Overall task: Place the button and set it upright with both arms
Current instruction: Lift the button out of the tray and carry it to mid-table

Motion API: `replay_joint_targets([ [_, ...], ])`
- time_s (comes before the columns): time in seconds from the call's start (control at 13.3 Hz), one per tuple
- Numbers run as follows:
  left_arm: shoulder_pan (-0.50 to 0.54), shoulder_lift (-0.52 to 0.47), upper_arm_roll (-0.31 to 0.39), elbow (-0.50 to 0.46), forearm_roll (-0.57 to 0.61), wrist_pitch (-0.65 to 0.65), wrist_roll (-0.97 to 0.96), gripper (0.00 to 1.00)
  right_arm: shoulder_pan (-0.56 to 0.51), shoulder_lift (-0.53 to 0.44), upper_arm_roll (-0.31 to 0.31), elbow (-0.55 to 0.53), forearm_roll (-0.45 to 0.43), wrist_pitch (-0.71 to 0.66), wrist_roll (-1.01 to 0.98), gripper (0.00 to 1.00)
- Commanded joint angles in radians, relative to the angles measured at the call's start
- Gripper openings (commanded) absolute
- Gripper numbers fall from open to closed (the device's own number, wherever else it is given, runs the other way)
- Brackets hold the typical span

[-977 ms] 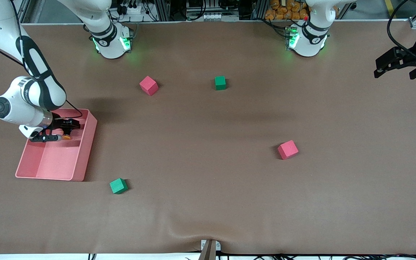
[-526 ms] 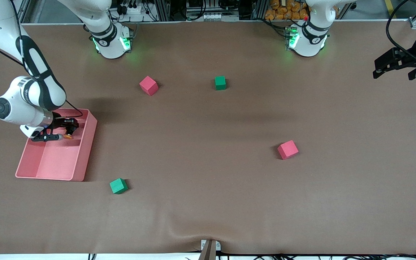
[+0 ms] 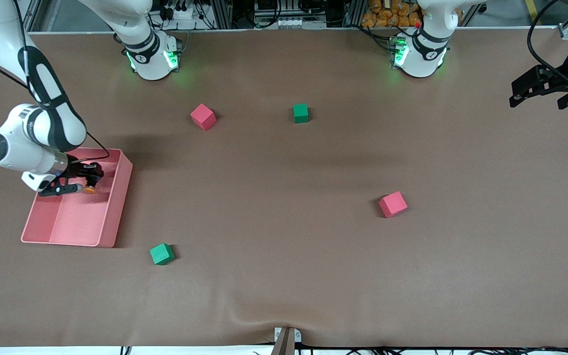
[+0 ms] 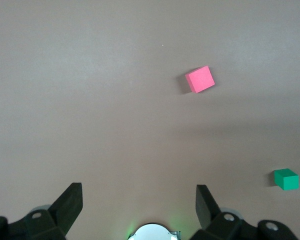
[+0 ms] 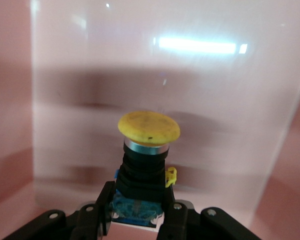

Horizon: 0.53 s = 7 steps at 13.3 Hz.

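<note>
Orange-capped button (image 3: 89, 189) pinched at its black body between the fingers of the right gripper (image 3: 87, 185), over the pink bin (image 3: 114, 207) at the right arm's end of the table. Seen from the right wrist view as the same button (image 5: 148, 150), cap round and yellowish-orange, black body below it, blue base clamped between the two fingers (image 5: 176, 217) — pink bin floor and walls all around. Cap pointing roughly toward 6 o'clock in the front view, toward the front camera.

Parked at the left arm's end of the table: left gripper (image 3: 535, 88), at about 3 o'clock from the green cube (image 3: 301, 113), spread wide and holding nothing, waiting. Wide-set fingers (image 4: 67, 207) confirmed in the left wrist view, with bare brown table (image 4: 115, 100) under them.

Scattered on the brown table (image 3: 284, 222): red cube (image 3: 203, 117) near the right arm's base, green cube beside it toward the left arm's end — second red cube (image 3: 393, 204) at about 5 o'clock from that green one, nearer the front camera. Second green cube (image 3: 161, 254) just past the bin's corner, at about 3 o'clock from it.
</note>
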Motion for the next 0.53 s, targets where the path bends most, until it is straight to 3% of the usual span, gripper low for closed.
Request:
replay_joint_targets([
  [0.0, 0.006, -0.005, -0.005, 0.004, 0.013, -0.005, -0.004, 1.00, 0.032, -0.036, 0.003, 0.128, -0.010, -0.134, -0.009, 0.00],
  [0.23, 0.008, -0.003, -0.004, 0.007, 0.013, -0.005, -0.004, 1.00, 0.128, -0.038, 0.003, 0.279, -0.009, -0.260, -0.018, 0.00],
  [0.45, 0.005, -0.002, -0.004, 0.007, 0.013, -0.001, -0.004, 1.00, 0.294, -0.033, 0.003, 0.403, -0.004, -0.349, -0.017, 0.00],
])
